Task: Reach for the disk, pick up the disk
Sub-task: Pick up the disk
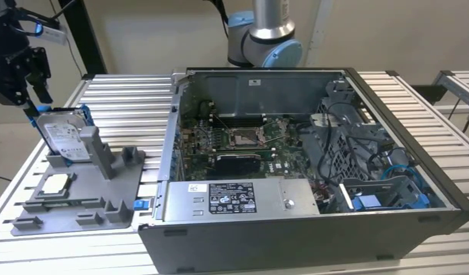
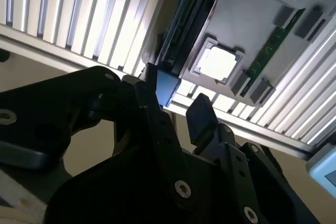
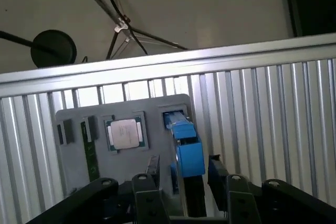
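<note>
In the exterior view the disk (image 1: 62, 137) stands on edge in a slot of the grey tray (image 1: 89, 192), which lies on the slatted worktop (image 1: 120, 91) near the edge at the exterior view's left, beside the open computer case (image 1: 296, 240). The gripper (image 1: 32, 97) hangs just above the disk's upper corner, on the side toward that edge.

In the second wrist view the disk's blue carrier corner (image 2: 167, 88) sits between the two black fingers (image 2: 199, 116). One finger looks close against it and the other stands apart. The square chip (image 2: 218, 62) lies flat on the tray beyond.

In the first wrist view the fingers (image 3: 217, 174) are parted to a middling width and straddle the blue carrier (image 3: 189, 150) with a gap showing on each side, so nothing is clamped yet.

The drive is probably dense for its size, rigid and sensitive to knocks. Its metal faces look smooth, and the plastic carrier may flex a little. The soundest hold seems to be across the two flat faces near the upper edge, squarely and with firm pressure, lifting straight out of the slot so that it does not bind.
</note>
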